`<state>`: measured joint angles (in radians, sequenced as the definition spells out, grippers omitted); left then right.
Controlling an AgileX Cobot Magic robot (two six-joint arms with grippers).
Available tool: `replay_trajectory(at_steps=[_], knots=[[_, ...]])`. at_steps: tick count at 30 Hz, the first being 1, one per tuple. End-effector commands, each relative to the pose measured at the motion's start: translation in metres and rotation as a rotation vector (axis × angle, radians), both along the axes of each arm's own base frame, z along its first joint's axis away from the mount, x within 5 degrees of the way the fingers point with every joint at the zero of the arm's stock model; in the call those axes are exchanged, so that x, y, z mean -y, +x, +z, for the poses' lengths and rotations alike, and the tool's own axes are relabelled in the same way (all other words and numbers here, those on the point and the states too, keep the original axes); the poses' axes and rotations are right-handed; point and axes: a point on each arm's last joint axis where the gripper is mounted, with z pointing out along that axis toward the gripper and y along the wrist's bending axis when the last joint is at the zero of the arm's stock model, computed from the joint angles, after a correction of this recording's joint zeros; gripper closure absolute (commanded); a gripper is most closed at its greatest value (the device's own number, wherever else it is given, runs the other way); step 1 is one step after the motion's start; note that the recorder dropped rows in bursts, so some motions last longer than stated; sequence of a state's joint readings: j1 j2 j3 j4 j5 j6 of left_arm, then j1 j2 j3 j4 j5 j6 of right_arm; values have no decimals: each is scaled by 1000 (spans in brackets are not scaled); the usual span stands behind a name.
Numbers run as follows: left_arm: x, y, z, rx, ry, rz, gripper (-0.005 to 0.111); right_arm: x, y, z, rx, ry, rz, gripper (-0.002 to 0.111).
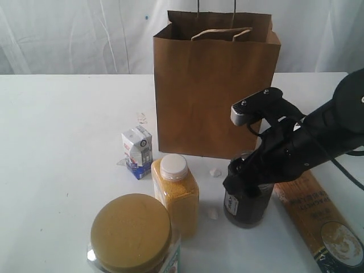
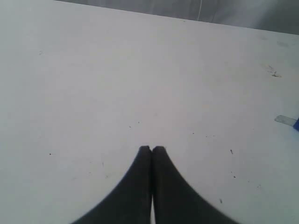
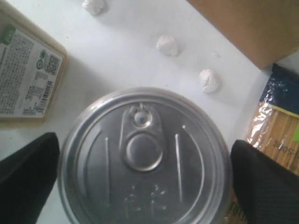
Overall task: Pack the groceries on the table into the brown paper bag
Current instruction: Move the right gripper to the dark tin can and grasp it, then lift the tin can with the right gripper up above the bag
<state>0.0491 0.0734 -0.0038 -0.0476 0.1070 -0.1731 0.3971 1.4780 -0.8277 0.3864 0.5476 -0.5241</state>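
the left end effector (image 2: pixel 151 148) has its fingers pressed together over the bare white surface (image 2: pixel 93 70). the right end effector (image 1: pixel 248 179) has one finger on each side of the dark silver-lidded jar (image 1: pixel 243 211); i cannot tell if it squeezes. the jar stands on the surface, just in front of the brown paper bag (image 1: pixel 216 96).

Brown paper bag (image 1: pixel 216 96) stands upright on the white table (image 1: pixel 62 142), mouth open. In front: small white-blue carton (image 1: pixel 137 149), yellow white-capped bottle (image 1: pixel 176 196) just beside it, clear yellow-lidded jar (image 1: pixel 132 233) nearest the camera (partly cropped). Dark silver-lidded jar (image 1: pixel 244 210) upright, pull-tab unopened; long spaghetti packet (image 1: pixel 318 219) flat alongside.
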Motion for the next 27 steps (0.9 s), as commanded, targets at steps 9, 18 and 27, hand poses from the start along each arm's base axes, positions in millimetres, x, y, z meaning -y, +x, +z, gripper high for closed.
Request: replay_trajectory(at_steps=[9,18,27], knots=[[0,0,-1,5,-16,-2,107,-1,-3,12,13,20,-8,72],[0,0,0,9,-16,-1,107,8,-16,54,48,-9,8,83],[0,0,0,9,-16,-1,107,29,-55,113,347,40,11,83]])
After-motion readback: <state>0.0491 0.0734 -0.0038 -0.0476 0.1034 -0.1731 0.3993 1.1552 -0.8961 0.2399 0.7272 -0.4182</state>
